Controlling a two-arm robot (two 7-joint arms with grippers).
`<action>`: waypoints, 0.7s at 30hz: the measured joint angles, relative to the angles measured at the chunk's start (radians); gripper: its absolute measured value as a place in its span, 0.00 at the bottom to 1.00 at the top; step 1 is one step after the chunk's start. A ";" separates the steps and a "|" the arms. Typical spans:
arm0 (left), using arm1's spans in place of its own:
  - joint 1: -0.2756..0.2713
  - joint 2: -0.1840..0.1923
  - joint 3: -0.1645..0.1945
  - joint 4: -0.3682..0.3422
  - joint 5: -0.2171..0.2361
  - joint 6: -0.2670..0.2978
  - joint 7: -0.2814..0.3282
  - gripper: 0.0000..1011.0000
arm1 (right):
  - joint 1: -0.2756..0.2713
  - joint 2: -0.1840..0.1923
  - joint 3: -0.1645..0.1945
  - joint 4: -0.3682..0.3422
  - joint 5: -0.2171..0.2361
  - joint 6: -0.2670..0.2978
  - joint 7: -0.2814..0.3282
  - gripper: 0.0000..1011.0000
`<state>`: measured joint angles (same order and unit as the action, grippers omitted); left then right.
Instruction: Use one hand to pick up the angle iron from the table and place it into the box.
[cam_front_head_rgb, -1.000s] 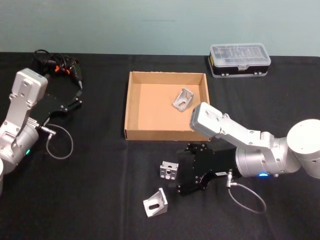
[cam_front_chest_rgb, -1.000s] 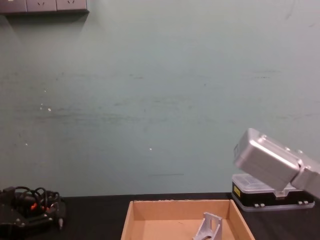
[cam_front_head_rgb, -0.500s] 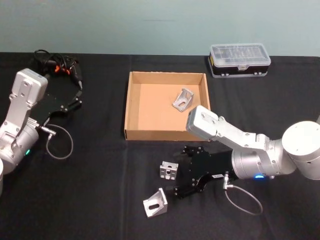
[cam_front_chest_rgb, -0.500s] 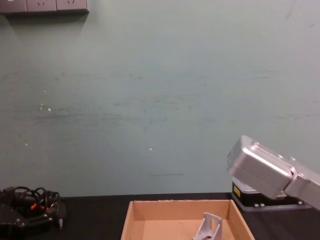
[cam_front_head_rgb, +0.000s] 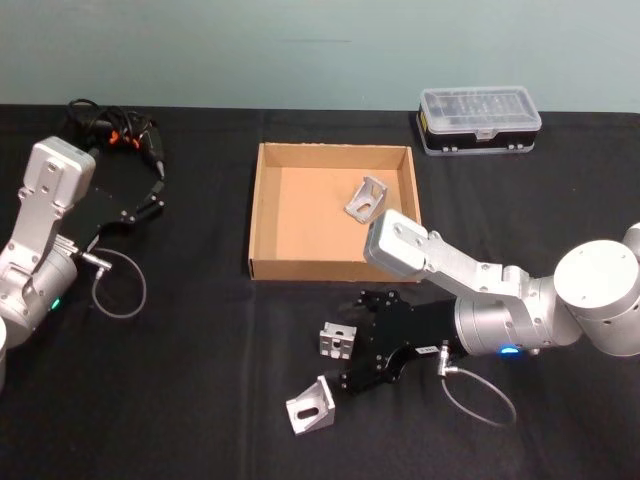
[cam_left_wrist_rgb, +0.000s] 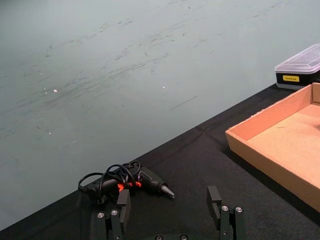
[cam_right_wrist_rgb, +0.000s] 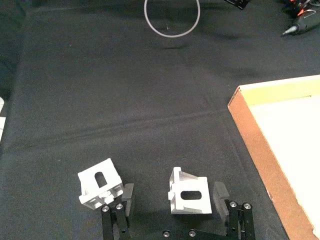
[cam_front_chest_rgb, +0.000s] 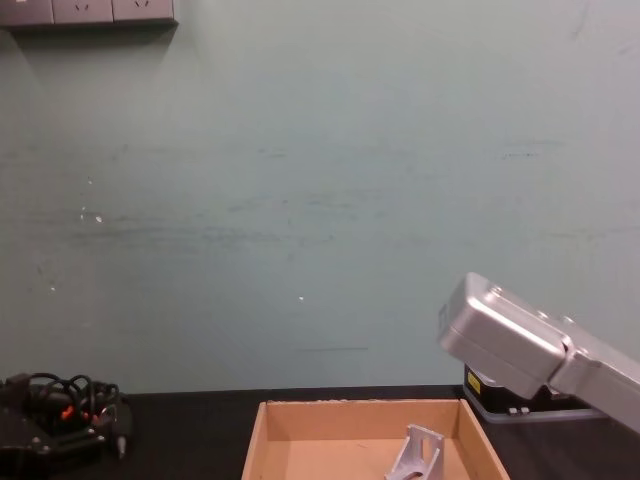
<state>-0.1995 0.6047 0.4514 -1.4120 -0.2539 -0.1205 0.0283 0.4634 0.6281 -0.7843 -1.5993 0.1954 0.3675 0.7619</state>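
Two silver angle irons lie on the black table (cam_front_head_rgb: 190, 400): one (cam_front_head_rgb: 338, 340) in front of the box, another (cam_front_head_rgb: 310, 405) nearer me. A third angle iron (cam_front_head_rgb: 367, 199) rests inside the tan cardboard box (cam_front_head_rgb: 256, 215), also seen from the chest (cam_front_chest_rgb: 420, 455). My right gripper (cam_front_head_rgb: 354, 342) is open and low over the table, its fingers on either side of the upper angle iron (cam_right_wrist_rgb: 189, 197). The other angle iron (cam_right_wrist_rgb: 100, 182) lies just outside one finger (cam_right_wrist_rgb: 127, 193). My left gripper (cam_front_head_rgb: 154, 195) is parked open at the far left.
A black case with a clear lid (cam_front_head_rgb: 480, 120) stands behind the box at the right. A black tool with looping cables (cam_front_head_rgb: 110, 132) lies at the back left. Grey cable loops (cam_front_head_rgb: 120, 285) hang by each wrist. The box's front wall (cam_right_wrist_rgb: 260, 145) is close to my right gripper.
My right arm has slid left and slightly toward me, bringing its open fingers around the upper angle iron on the table. The left arm has not moved.
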 joint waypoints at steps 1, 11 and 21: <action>0.000 0.000 0.000 0.000 0.000 0.000 0.000 0.99 | 0.002 -0.002 -0.001 0.001 0.000 -0.001 0.001 0.99; 0.000 0.000 0.000 0.000 0.000 0.000 0.000 0.99 | 0.009 -0.008 -0.009 0.011 -0.005 -0.002 0.007 0.99; 0.000 0.000 0.000 0.000 0.000 0.000 0.000 0.99 | 0.014 -0.012 -0.015 0.022 -0.013 0.007 0.008 0.76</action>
<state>-0.1995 0.6047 0.4514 -1.4120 -0.2539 -0.1205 0.0283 0.4770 0.6166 -0.7995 -1.5772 0.1825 0.3750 0.7694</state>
